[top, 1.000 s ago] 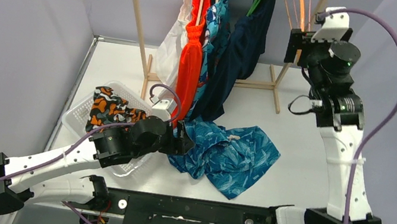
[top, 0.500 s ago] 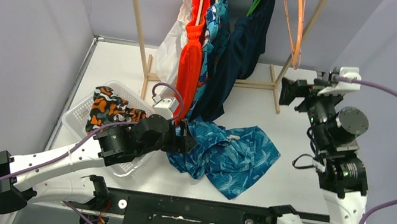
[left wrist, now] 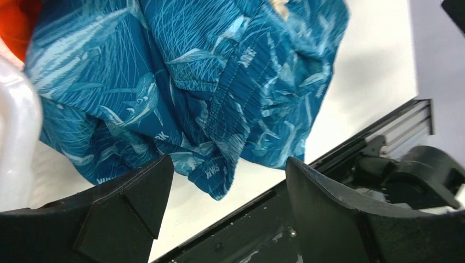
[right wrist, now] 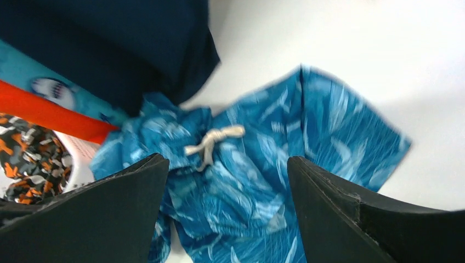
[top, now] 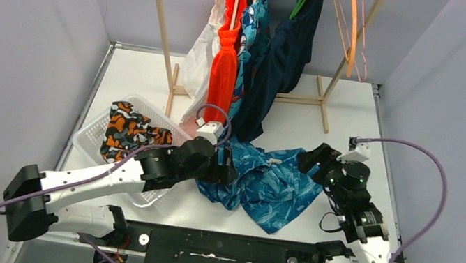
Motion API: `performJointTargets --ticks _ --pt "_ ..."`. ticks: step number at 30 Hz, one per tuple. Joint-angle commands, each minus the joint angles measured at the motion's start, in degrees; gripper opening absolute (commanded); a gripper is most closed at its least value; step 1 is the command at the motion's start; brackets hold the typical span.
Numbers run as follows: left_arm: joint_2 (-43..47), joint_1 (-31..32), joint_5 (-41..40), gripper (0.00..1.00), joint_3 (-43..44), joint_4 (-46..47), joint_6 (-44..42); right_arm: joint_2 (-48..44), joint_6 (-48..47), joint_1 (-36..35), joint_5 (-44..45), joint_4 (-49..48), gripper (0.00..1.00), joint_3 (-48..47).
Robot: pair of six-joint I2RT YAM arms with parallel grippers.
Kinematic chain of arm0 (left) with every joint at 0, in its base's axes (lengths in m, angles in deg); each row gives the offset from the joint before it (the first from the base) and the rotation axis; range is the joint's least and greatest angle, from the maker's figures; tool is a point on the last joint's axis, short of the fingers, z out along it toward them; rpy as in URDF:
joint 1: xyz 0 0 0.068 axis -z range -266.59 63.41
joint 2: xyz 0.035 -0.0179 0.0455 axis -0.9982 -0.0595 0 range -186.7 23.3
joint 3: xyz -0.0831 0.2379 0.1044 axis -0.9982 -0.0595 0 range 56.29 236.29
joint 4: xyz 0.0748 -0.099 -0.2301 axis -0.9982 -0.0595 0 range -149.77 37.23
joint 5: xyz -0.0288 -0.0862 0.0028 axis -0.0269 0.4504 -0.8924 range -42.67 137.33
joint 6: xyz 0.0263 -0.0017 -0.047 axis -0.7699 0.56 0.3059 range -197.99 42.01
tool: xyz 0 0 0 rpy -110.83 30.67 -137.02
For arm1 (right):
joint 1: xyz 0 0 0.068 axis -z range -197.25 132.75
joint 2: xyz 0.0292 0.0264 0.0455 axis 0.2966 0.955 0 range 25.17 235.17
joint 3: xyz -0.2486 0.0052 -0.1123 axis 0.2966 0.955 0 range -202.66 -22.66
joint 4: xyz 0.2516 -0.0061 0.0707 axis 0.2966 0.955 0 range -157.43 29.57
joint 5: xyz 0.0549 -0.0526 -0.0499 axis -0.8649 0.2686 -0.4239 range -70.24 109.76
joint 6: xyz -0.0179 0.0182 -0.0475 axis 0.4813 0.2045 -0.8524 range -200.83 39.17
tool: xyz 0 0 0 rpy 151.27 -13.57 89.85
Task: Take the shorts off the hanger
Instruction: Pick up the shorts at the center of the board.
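The blue patterned shorts (top: 271, 183) lie crumpled on the table, off any hanger. My left gripper (top: 227, 173) hovers at their left edge, open and empty; in the left wrist view the shorts (left wrist: 208, 82) sit just beyond my gripper (left wrist: 230, 186). My right gripper (top: 310, 159) is low at their right edge, open, with the shorts (right wrist: 263, 181) and their white drawstring (right wrist: 211, 139) below it (right wrist: 227, 186). Bright orange shorts (top: 225, 67), teal shark-print shorts (top: 250, 42) and navy shorts (top: 283, 62) hang on the rack. An empty orange hanger (top: 353, 23) hangs at the right.
A white basket (top: 148, 111) at the left holds the orange-black-white camouflage shorts (top: 128, 130). The wooden rack (top: 163, 21) stands at the back, its foot (top: 323, 103) on the table. A white garment (top: 197, 62) hangs at the rack's left. A black rail (top: 219, 246) runs along the near edge.
My right arm has dropped from the hanger on the rack down to the table beside the blue shorts. The left arm has shifted a little to the right. The orange hanger hangs empty.
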Motion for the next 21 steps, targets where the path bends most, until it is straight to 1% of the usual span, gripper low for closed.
performJointTargets --ticks 1,5,8,12,14,18,21 --pt "-7.4 -0.3 3.1 0.75 3.6 6.4 -3.0 5.6 10.9 -0.4 -3.6 -1.3 0.81 3.2" --pt "-16.0 0.7 1.4 0.76 10.0 5.1 -6.1 11.0 13.8 -0.5 -2.9 -1.1 0.78 5.1" --pt "-22.9 1.7 -0.1 0.79 16.7 2.3 -9.1 12.5 15.2 -0.3 -0.3 0.2 0.88 6.0" --pt "-32.4 4.4 -5.4 0.80 26.0 -4.5 -13.1 13.0 15.4 -0.4 4.9 3.3 0.91 5.5" --pt "-37.4 4.7 -6.9 0.81 29.1 -7.5 -13.1 12.3 16.5 -0.3 9.1 5.2 0.91 5.5" --pt "-45.7 5.1 -10.1 0.81 34.1 -14.6 -9.7 9.5 19.9 -0.2 18.0 9.0 0.92 5.9" --pt "-49.0 6.2 -11.9 0.81 34.8 -16.2 -8.6 6.8 21.3 -0.1 20.8 9.1 0.92 7.1"
